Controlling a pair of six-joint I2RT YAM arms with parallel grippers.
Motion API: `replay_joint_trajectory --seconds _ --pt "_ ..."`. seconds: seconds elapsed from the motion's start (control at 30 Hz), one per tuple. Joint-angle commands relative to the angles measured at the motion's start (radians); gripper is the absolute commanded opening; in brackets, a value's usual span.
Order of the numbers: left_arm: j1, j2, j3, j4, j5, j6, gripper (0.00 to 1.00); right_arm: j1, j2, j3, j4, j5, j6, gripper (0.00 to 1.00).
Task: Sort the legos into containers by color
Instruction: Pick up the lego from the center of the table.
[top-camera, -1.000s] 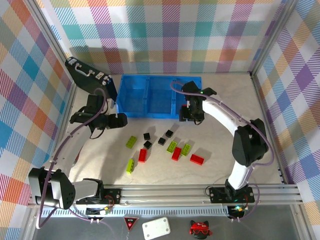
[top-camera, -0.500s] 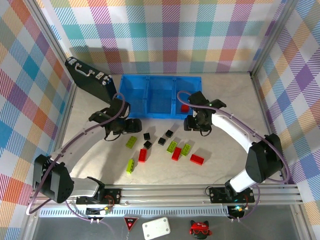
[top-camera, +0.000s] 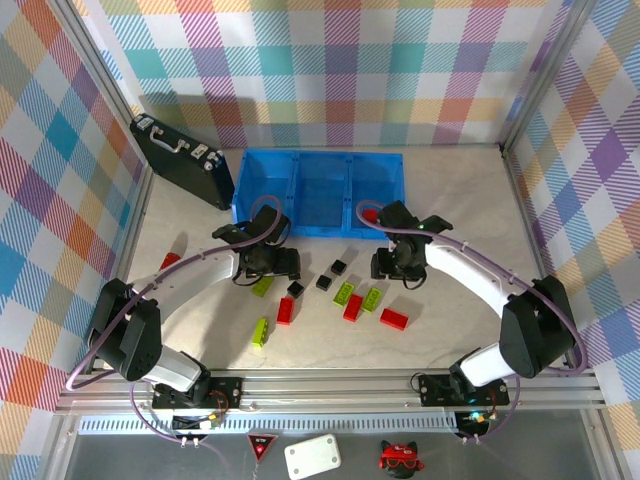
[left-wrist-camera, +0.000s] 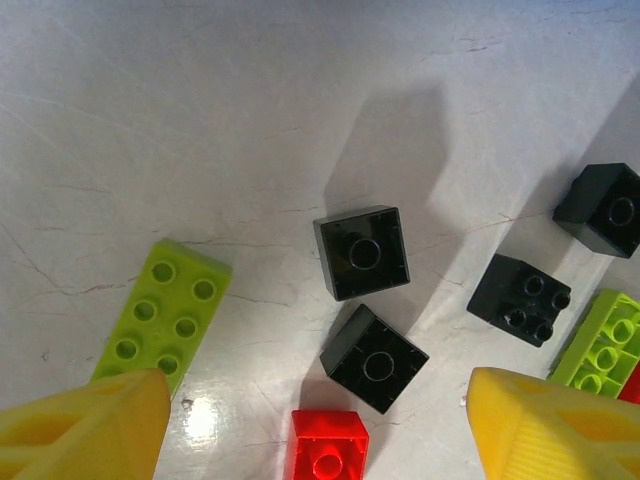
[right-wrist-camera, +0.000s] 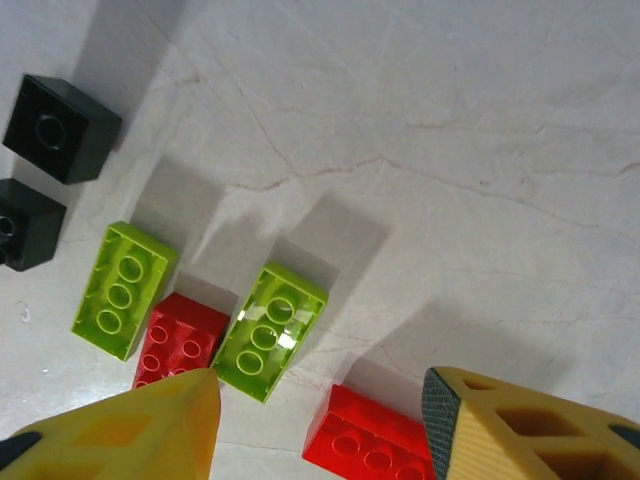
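Hovering low over the table (top-camera: 450, 200), the left gripper (left-wrist-camera: 318, 425) has its jaws apart and empty; right gripper (right-wrist-camera: 320, 400) likewise spread, nothing between.

Likely step is choosing a pick for each arm. To do it well:
- settle on one brick
- centre the jaws across its short width
- descend straight
- close only once both fingers clear the neighbours; the legos (top-camera: 340, 295) lie crowded, so a skewed drop may shove one aside

**Left:** a red brick (left-wrist-camera: 328, 447) sits midway between the fingers; two black bricks (left-wrist-camera: 361, 252) lie just beyond it, nearly corner to corner; a lime brick (left-wrist-camera: 163, 315) is just beside one finger.

**Right:** a lime oblong (right-wrist-camera: 270, 331) lies between the fingers, with a second red brick (right-wrist-camera: 375, 445) nearer the wrist.

The containers (top-camera: 300, 231) lie near, just past both grippers; the right bin holds one red piece (top-camera: 369, 214).
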Motion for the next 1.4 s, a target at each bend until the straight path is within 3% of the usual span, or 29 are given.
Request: replay_joint_trajectory --seconds 0.0,0.23,0.37,0.8,1.37 --pt "-0.012 -0.007 -0.001 0.013 -0.010 -0.020 0.78 0.040 -0.009 -0.008 -0.026 0.072 0.145 0.59" --pt "-0.013 -0.029 -0.010 0.008 -0.018 -0.012 0.78 0.089 0.060 0.009 -0.087 0.130 0.589 0.59" --pt "-0.012 -0.035 -0.015 0.005 -0.020 -0.004 0.78 0.103 0.109 0.029 -0.093 0.104 0.687 0.58" --pt "-0.013 -0.065 -0.045 0.022 -0.026 0.000 0.80 0.127 0.241 0.045 0.031 -0.006 0.693 0.56" --pt "-0.012 -0.070 -0.052 0.029 -0.027 0.000 0.83 0.130 0.306 0.008 0.068 0.001 0.699 0.50"
